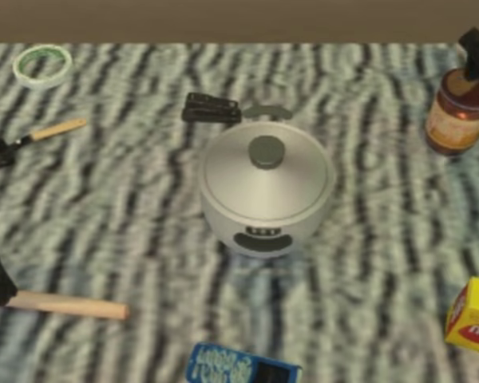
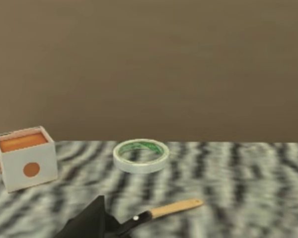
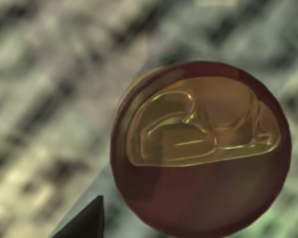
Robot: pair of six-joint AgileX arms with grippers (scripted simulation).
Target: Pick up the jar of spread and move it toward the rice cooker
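The jar of spread [image 1: 457,112] stands at the far right of the table, brown lid up, orange-tan label showing. My right gripper [image 1: 476,48] hangs over its top, open. In the right wrist view the jar's brown lid [image 3: 201,148] sits right of centre, and one dark fingertip [image 3: 89,220] sits beside it with a gap between them; the other finger is hidden. The rice cooker [image 1: 265,185], silver-white with a grey knob, sits mid-table, well left of the jar. My left gripper [image 2: 201,196] is parked open at the left side.
A tape roll [image 1: 42,64] lies far left. Two wooden-handled tools [image 1: 57,128] [image 1: 68,305] lie at the left. A black object [image 1: 211,108] sits behind the cooker. A blue packet [image 1: 243,367] and a yellow box [image 1: 473,317] sit near the front. A white box [image 2: 26,157] stands beside the tape.
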